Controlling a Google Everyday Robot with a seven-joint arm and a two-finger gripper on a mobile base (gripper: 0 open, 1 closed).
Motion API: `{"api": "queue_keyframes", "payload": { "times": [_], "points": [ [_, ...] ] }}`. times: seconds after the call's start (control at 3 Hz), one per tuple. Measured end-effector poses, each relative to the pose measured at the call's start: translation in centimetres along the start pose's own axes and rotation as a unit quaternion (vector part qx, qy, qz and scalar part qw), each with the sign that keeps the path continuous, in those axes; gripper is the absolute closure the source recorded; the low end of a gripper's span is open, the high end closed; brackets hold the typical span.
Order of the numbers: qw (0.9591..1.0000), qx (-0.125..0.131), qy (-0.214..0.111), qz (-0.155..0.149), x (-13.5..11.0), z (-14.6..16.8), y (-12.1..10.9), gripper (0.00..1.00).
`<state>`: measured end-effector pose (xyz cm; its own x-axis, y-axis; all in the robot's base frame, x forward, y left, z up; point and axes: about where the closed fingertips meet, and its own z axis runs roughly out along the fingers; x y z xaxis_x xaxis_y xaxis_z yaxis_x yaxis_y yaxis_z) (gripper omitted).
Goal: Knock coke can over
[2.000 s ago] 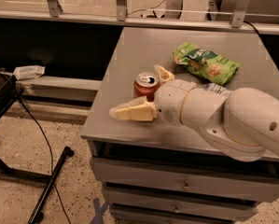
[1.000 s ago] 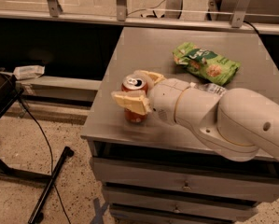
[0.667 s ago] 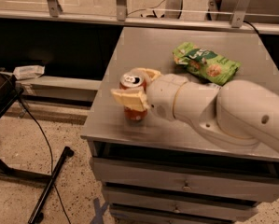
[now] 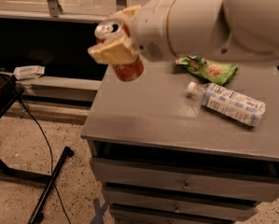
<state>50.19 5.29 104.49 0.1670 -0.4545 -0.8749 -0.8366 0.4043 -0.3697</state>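
Note:
The red coke can (image 4: pixel 126 65) with a silver top is held in the air above the left part of the grey cabinet top (image 4: pixel 148 115), tilted with its top to the upper left. My gripper (image 4: pixel 118 41), with cream-coloured fingers (image 4: pixel 112 52), is shut on the can near its upper half. The white arm reaches in from the upper right and hides part of the far side of the cabinet top.
A clear plastic bottle with a white label (image 4: pixel 227 102) lies on its side at the right of the cabinet top. A green snack bag (image 4: pixel 206 69) lies behind it. Drawers (image 4: pixel 185 183) sit below. A black stand and cable (image 4: pixel 41 171) are on the floor at left.
The can was standing on the cabinet top with the gripper around it. Now the gripper holds it lifted off the surface and tilted. The bottle has come into view.

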Motion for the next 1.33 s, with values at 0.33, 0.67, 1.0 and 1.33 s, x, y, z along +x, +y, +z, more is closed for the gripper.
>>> {"api": "queue_keyframes", "payload": {
  "times": [0.33, 0.67, 1.0, 1.33],
  "points": [
    [0.9996, -0.011, 0.017, -0.017, -2.3, -1.2, -2.0, 1.00],
    [0.9990, -0.032, 0.025, -0.019, -2.0, -0.6, -1.6, 1.00],
    [0.9949, -0.076, 0.067, 0.002, 1.8, 1.5, -3.8, 1.00],
    [0.9724, -0.150, 0.178, -0.013, 10.0, 6.0, -6.6, 1.00]
  ]
}}
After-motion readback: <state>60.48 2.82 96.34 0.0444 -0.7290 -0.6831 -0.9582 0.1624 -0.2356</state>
